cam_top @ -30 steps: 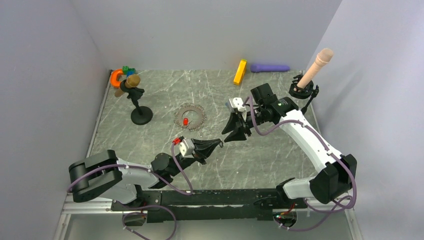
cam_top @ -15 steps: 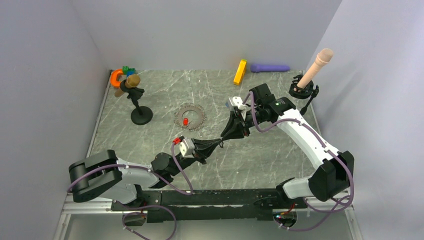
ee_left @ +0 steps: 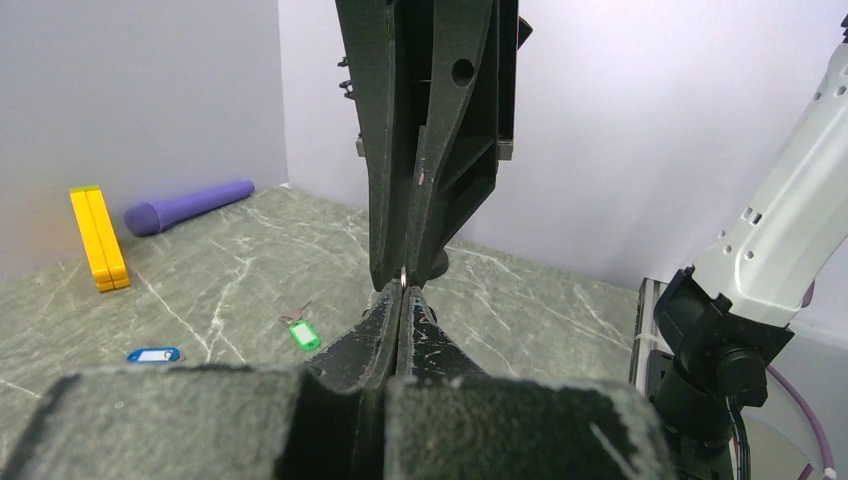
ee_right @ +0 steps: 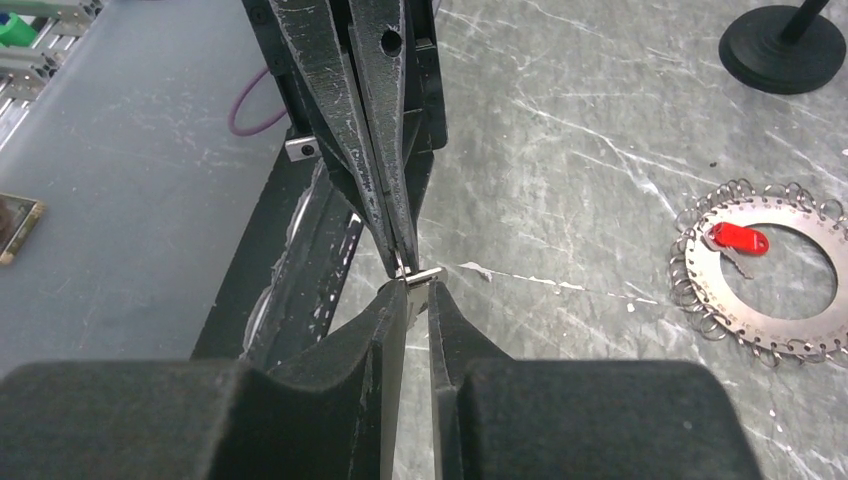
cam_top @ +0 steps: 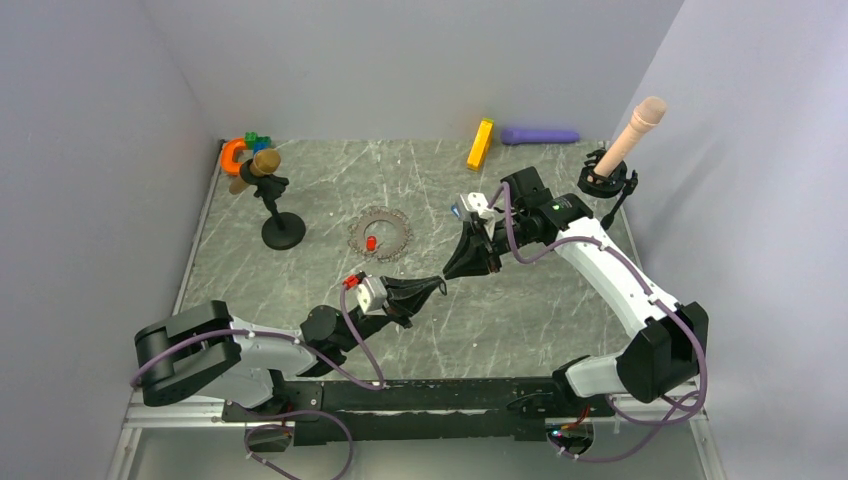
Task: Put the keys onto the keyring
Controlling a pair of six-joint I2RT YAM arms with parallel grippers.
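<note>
My left gripper (cam_top: pixel 438 284) and right gripper (cam_top: pixel 449 276) meet tip to tip above the table's middle. The left jaws are shut on a thin metal piece (ee_left: pixel 402 276). In the right wrist view the same small metal piece (ee_right: pixel 425 275) sits between the right fingertips, which stand narrowly apart on it. I cannot tell whether it is a key's metal part. The keyring (cam_top: pixel 380 234), a toothed loop, lies flat with the red key (cam_top: pixel 371 243) inside it; both show in the right wrist view (ee_right: pixel 765 300), (ee_right: pixel 737 239). The green key (ee_left: pixel 303 334) and blue key (ee_left: pixel 154 354) lie on the table. The black-rimmed key is out of view.
A black stand (cam_top: pixel 282 230) with a brown knob and an orange horseshoe piece (cam_top: pixel 232 153) are at the back left. A yellow block (cam_top: pixel 480 144) and purple cylinder (cam_top: pixel 540 135) lie by the back wall. A tan rod in a black holder (cam_top: pixel 606 180) is at the back right.
The right gripper has stayed in about the same place and is closing at the left gripper's tips. The left gripper has barely moved.
</note>
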